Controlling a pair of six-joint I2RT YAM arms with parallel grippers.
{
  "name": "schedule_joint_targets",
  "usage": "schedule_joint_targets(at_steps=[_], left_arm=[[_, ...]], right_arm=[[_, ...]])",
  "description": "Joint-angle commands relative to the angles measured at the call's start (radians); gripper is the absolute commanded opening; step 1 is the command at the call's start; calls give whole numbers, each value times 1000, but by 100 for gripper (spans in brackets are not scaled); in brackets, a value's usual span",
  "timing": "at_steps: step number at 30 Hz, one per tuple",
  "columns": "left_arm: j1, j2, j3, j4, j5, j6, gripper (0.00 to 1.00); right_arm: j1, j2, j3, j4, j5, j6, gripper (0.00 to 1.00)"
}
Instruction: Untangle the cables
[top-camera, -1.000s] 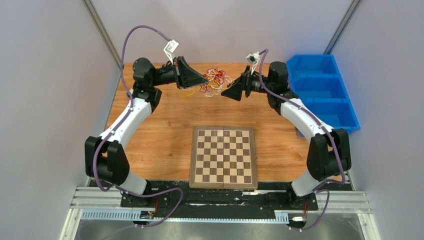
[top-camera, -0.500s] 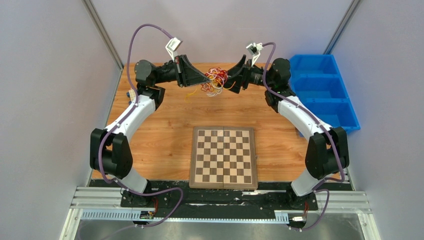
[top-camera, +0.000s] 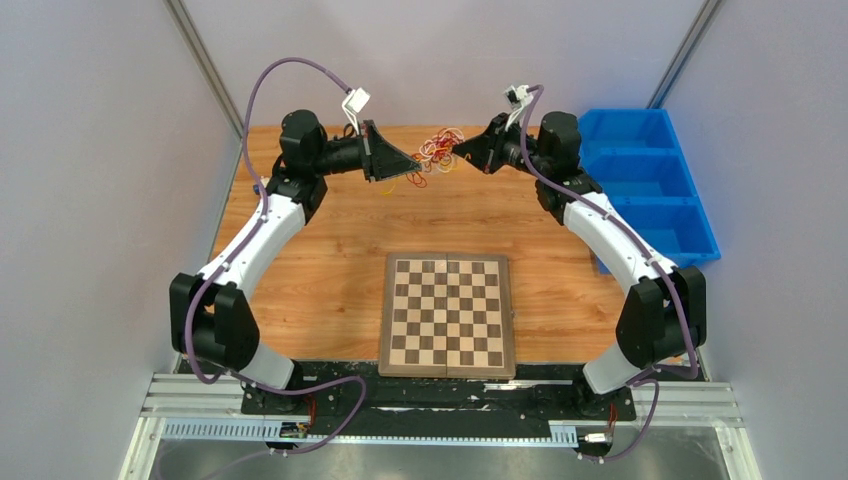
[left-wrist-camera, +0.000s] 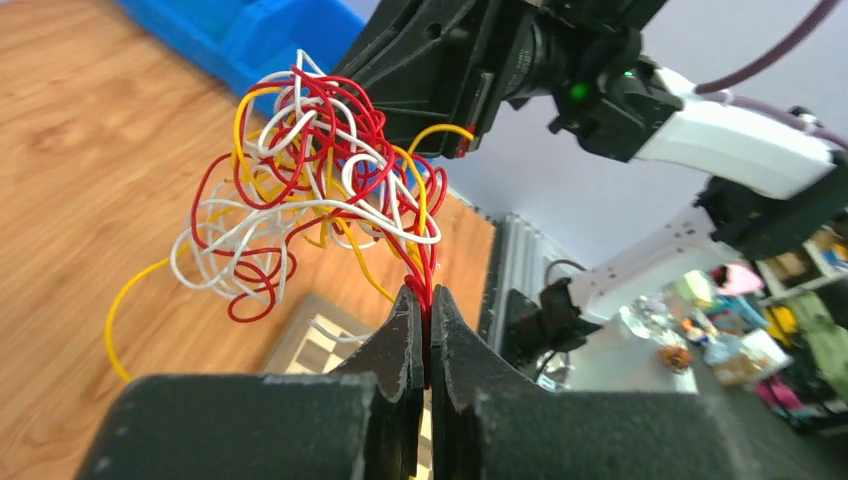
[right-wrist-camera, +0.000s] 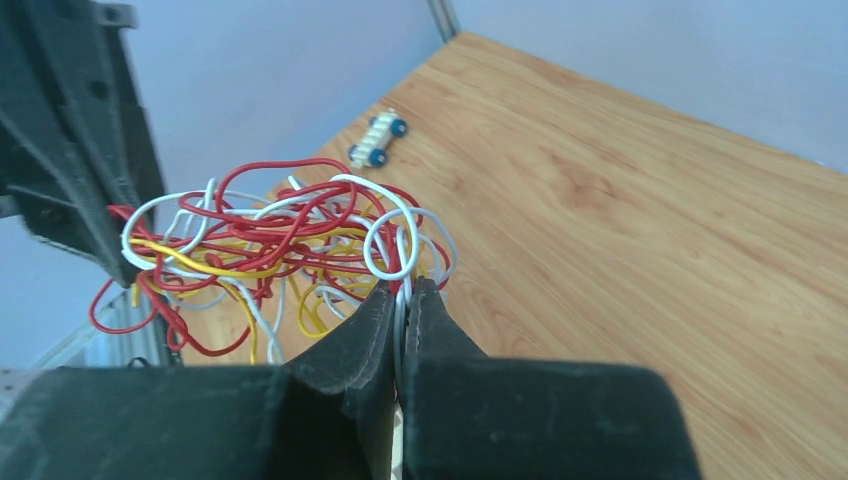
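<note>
The cables (top-camera: 434, 150) are a small tangle of thin red, white and yellow wires hanging above the far middle of the table between my two grippers. My left gripper (top-camera: 413, 166) is shut on red strands at the tangle's left side; in the left wrist view the cables (left-wrist-camera: 310, 190) fan out above that gripper (left-wrist-camera: 427, 293). My right gripper (top-camera: 457, 149) is shut on a white and a red strand at the tangle's right side. The right wrist view shows the cables (right-wrist-camera: 270, 245) spreading left of its own gripper (right-wrist-camera: 402, 287).
An unfolded chessboard (top-camera: 447, 314) lies at the near middle of the wooden table (top-camera: 320, 260). A blue bin (top-camera: 650, 175) with compartments stands at the far right. A small white toy car (right-wrist-camera: 378, 139) with blue wheels rests on the table near the far left.
My right gripper swung up to the tangle and closed on strands at its right side. The right gripper has risen and shifted toward the far edge; the left stayed shut.
</note>
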Motion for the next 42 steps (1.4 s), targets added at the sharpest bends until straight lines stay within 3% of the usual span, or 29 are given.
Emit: schedule_joint_targets(at_steps=[1,11,15,18,21,22,24,25,27,28,30,31,37,42], left_arm=[[3,-173,85,-355,-23,352,0],[5,-264,169,-698,-211,652,0],[14,-284,178,-808,-377,745,0],[47,-303,154,-832,-507,752,0],[126,-329,130,-839,-524,775,0],[145,-332,119,-833,-461,770,0],[185,-328,117,-823,-333,749,0],[191,-323,115,-811,-285,719,0],[191,-318,93,-718,-65,625,0],[184,-318,62,-611,-26,581,0],[168,-318,20,-483,43,437,0],[158,-313,16,-468,59,433,0],[74,-250,54,-459,87,476,0],[-13,-172,85,-281,93,357,0]], right_arm=[[-115,20,-1,-170,397,-185,0],[-297,102,-7,-170,513,-410,0],[-355,105,0,-167,485,-442,0],[-364,91,-3,-167,470,-468,0],[-378,78,-8,-166,459,-481,0],[-388,75,-4,-169,394,-479,0],[-400,73,14,-211,109,-454,1],[-398,73,20,-218,-30,-435,15],[-366,79,40,-227,-220,-377,59],[-337,78,49,-231,-275,-359,74],[-248,66,63,-229,-346,-345,90],[-210,60,72,-226,-369,-343,97],[19,42,96,-145,-396,-384,100],[137,126,115,-46,-416,-329,100]])
